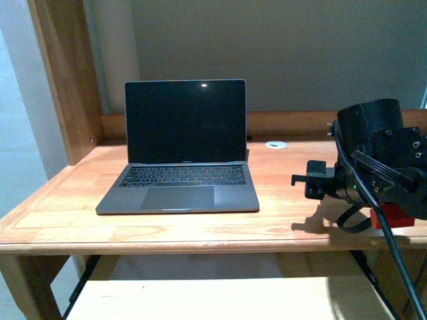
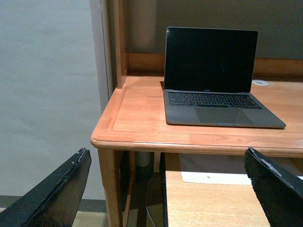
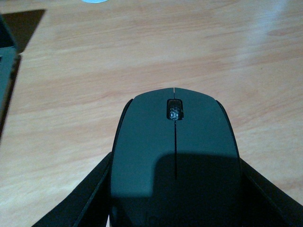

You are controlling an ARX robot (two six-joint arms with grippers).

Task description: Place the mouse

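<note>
Gripping the mouse [image 3: 175, 142] in the right pincer [image 3: 176, 163], with one black finger [image 3: 80, 203] pressed on each flank and the rounded back end lost in shadow between them. Scroll wheel on top, facing up, front end pointing away from the wrist. Under and ahead of it only the light wood of the tabletop [image 3: 142, 56]; not possible to tell whether the underside touches the wood or hangs just over it.

In the front view, placed over the right part of the tabletop [image 1: 287, 207], to the right of the laptop [image 1: 183, 153] and apart from it, the mouse itself not distinguishable there against the black arm. Beneath the arm, close to the right edge, something red [image 1: 393, 217], partly covered. Further back, a small white disc [image 1: 275, 145] lying flat near the rear board, behind the laptop's right corner. Laptop open, screen dark, standing left of centre.

Left pincer [image 2: 166, 151] out beyond the tabletop's left front corner, fingers [image 2: 57, 194] wide apart, holding nothing, facing the laptop [image 2: 213, 80] from the side.
</note>
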